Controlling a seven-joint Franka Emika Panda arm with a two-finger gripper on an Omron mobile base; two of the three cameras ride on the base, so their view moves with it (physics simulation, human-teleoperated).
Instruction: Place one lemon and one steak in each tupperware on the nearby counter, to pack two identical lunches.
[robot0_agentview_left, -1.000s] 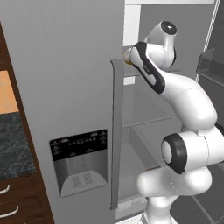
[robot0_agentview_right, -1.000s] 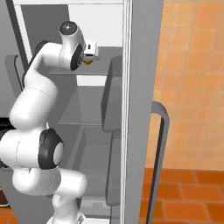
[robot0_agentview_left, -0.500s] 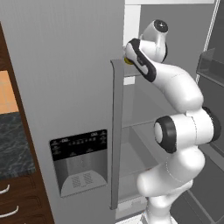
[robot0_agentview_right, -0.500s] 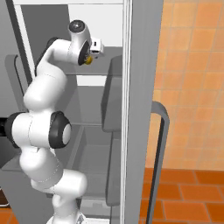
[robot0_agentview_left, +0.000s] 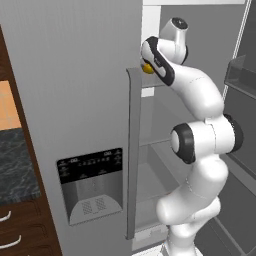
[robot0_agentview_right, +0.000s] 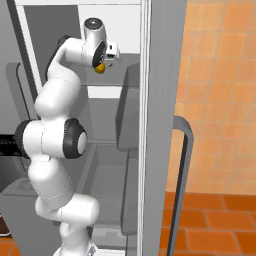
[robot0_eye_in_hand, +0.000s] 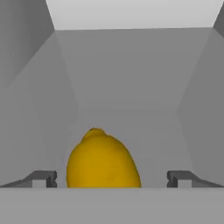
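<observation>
gripper: two-finger dark gripper (robot0_eye_in_hand: 111, 178) at the near edge of the hand view, fingers spread wide, one tip each side of the lemon, neither touching it.
lemon: yellow oval lemon (robot0_eye_in_hand: 103, 162) sits between the tips, slightly closer to the left one, nub end up and away from the camera. Also shows as a yellow spot at the hand (robot0_agentview_left: 147, 69) in the left base view and (robot0_agentview_right: 100, 68) in the right base view.
arm: white Franka arm with dark joints (robot0_agentview_left: 200, 145) rises in front of the fridge and reaches up to its top shelf level, hand right by the lemon.
fridge: tall grey fridge with open interior (robot0_eye_in_hand: 131, 78); grey walls and back panel lie behind the lemon. Its closed left door carries a long grey vertical handle (robot0_agentview_left: 133, 150) and a dark dispenser panel (robot0_agentview_left: 91, 185).
counter: black-grey speckled stone worktop (robot0_agentview_left: 15, 165) left of the fridge, well apart from the lemon, over dark brown wooden drawers with curved silver handles (robot0_agentview_left: 10, 242).
wall: orange tiled wall (robot0_agentview_right: 220, 95) to the right of the fridge.
</observation>
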